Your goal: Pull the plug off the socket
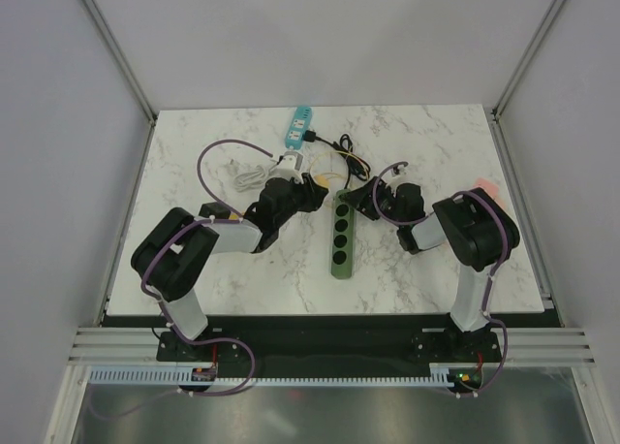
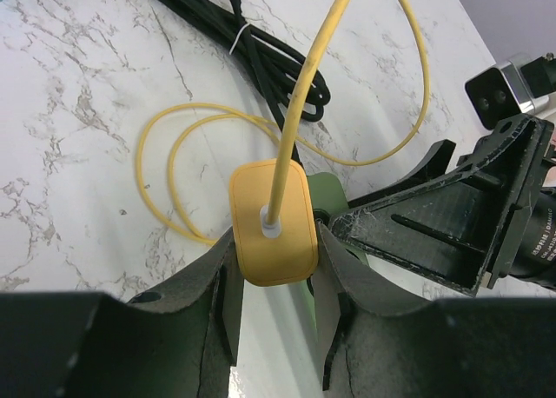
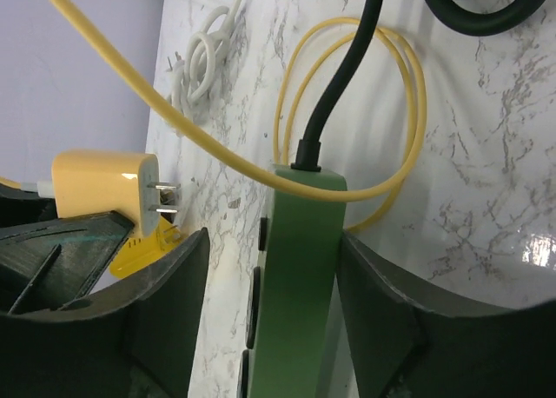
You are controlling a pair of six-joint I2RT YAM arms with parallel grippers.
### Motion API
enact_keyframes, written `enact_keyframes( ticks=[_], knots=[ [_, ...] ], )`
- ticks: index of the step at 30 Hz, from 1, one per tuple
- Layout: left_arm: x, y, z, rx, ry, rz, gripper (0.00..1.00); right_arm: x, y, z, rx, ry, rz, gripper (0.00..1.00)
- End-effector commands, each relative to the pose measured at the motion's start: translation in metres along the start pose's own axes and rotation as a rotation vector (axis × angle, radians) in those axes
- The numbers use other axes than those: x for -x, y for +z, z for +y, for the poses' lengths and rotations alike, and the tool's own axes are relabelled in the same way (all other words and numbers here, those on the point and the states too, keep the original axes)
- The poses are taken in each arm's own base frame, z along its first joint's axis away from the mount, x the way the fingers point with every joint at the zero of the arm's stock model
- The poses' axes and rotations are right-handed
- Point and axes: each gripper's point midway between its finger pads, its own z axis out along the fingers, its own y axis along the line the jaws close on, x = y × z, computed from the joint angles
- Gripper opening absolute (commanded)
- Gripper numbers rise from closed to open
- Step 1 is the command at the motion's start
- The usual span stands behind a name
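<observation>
My left pincer [image 2: 276,242] is narrow, clamped on the plug [image 2: 271,224], one finger on each long side. My right pincer [image 3: 274,242] is open around the far end of the strip [image 3: 300,259]. From the right wrist I see the plug's prongs [image 3: 167,200] bare, pointing at the strip but just apart from its face, so I judge the plug is out of the socket. The plug sits just left of the strip. The strip's long axis runs near to far, and the prongs lie across it, so any further pull should go straight left, away from the sockets. My left arm has the plug and my right doesn't hold the strip. The plug is a smooth, matte yellow block with rounded corners, and its prongs are flat metal. The yellow cable [image 2: 304,76] is thin and springy and loops over the table [image 2: 87,111], which is glossy marbled white. The strip is a stiff green plastic bar with a thick black cord [image 3: 334,94] leaving its far end.
</observation>
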Motion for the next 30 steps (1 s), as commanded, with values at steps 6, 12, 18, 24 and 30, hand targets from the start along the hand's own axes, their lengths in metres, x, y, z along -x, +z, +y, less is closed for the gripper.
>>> enact_keyframes(
  ticks=[6, 12, 18, 24, 30],
  knots=[
    [0.032, 0.005, -0.013, -0.031, 0.049, -0.082, 0.02, 0.008, -0.016, 0.028, 0.065, -0.085, -0.019, 0.72],
    [0.031, 0.008, -0.017, -0.051, 0.048, -0.074, 0.02, 0.023, -0.043, 0.020, -0.099, -0.194, -0.085, 0.72],
    [0.032, 0.008, -0.022, -0.068, 0.046, -0.072, 0.02, 0.048, -0.040, 0.010, -0.242, -0.285, -0.106, 0.73],
    [0.033, 0.006, -0.026, -0.079, 0.053, -0.074, 0.02, 0.054, -0.027, 0.002, -0.285, -0.310, -0.090, 0.68],
    [0.035, 0.004, -0.032, -0.109, 0.054, -0.075, 0.02, 0.064, -0.010, -0.009, -0.336, -0.320, -0.099, 0.59]
  ],
)
